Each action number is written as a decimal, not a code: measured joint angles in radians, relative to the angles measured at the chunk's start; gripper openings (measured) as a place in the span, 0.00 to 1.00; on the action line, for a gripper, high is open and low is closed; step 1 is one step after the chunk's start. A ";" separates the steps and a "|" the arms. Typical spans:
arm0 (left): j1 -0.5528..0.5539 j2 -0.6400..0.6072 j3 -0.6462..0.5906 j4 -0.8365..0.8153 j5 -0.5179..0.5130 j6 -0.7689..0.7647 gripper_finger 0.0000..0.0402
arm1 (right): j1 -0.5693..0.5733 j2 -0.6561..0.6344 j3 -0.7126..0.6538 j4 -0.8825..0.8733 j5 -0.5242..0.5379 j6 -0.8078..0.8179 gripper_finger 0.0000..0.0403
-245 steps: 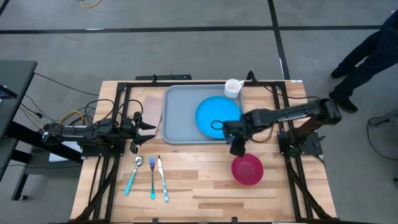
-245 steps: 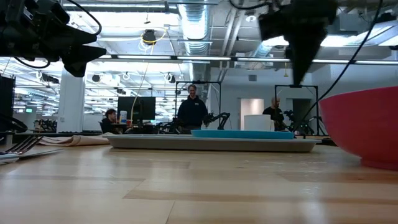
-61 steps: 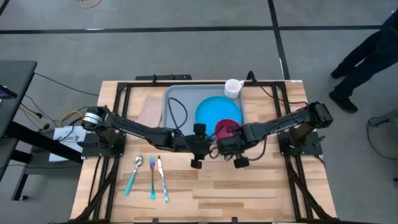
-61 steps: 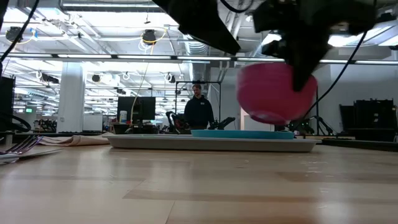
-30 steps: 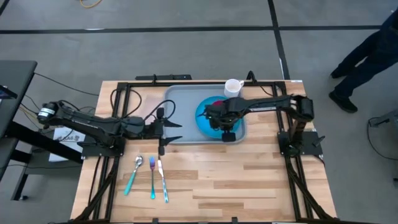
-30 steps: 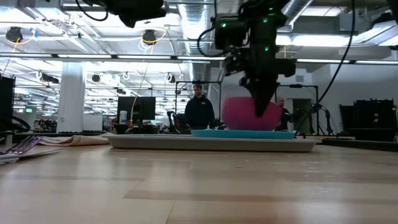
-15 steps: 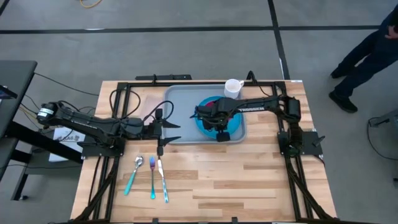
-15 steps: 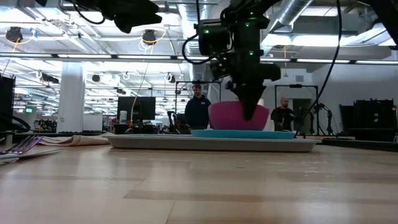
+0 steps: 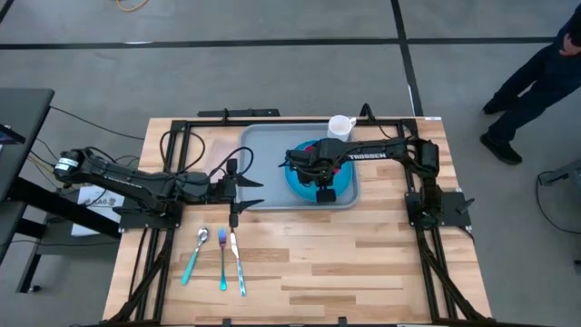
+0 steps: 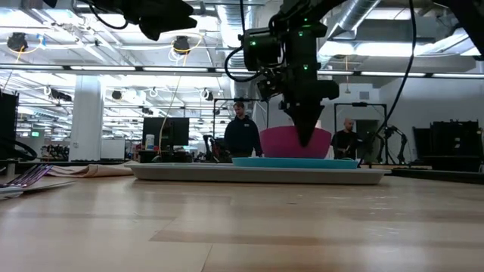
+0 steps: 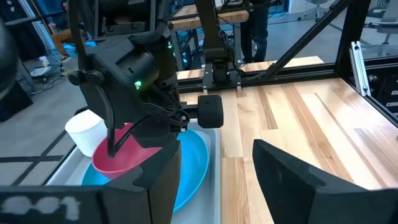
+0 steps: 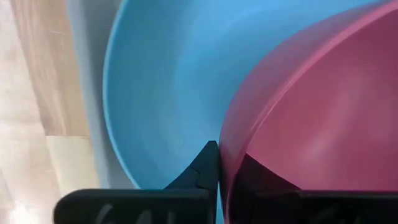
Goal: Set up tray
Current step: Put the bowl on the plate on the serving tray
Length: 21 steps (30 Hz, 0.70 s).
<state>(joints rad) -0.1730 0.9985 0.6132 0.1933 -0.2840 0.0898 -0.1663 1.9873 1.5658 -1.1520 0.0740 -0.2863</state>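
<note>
Right arm: stretched toward 9 o'clock over the tray [image 9: 263,168]; right gripper [image 9: 320,179] points down, fingers pinching the rim of the pink bowl [image 10: 293,141].
Left arm: reaches toward 3 o'clock; left gripper [image 9: 243,192] partly open, grasping nothing, at the tray's 8 o'clock corner.
Tray: grey-blue, flat, low-rimmed, rounded corners, at the wooden table's [image 9: 363,263] 12 o'clock side.
Blue plate [image 12: 161,93]: round, glossy, on the tray, under the bowl.
White mug [image 9: 340,128]: at the tray's 1 o'clock corner.
Cutlery [image 9: 221,259]: three pieces toward 7 o'clock.
Right wrist view only: a finger [image 12: 202,168] outside the bowl wall.
Low view only: bowl resting on the plate.
</note>
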 joint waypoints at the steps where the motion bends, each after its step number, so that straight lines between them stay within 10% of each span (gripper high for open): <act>1: 0.000 0.000 0.000 0.000 0.000 0.000 0.47 | 0.001 0.000 0.000 0.000 -0.001 0.003 0.01; 21: 0.000 0.000 0.000 0.000 0.001 0.000 0.47 | 0.002 -0.015 -0.002 -0.005 -0.001 0.051 0.20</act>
<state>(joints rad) -0.1730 0.9985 0.6132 0.1928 -0.2832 0.0896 -0.1642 1.9719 1.5639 -1.1570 0.0729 -0.2356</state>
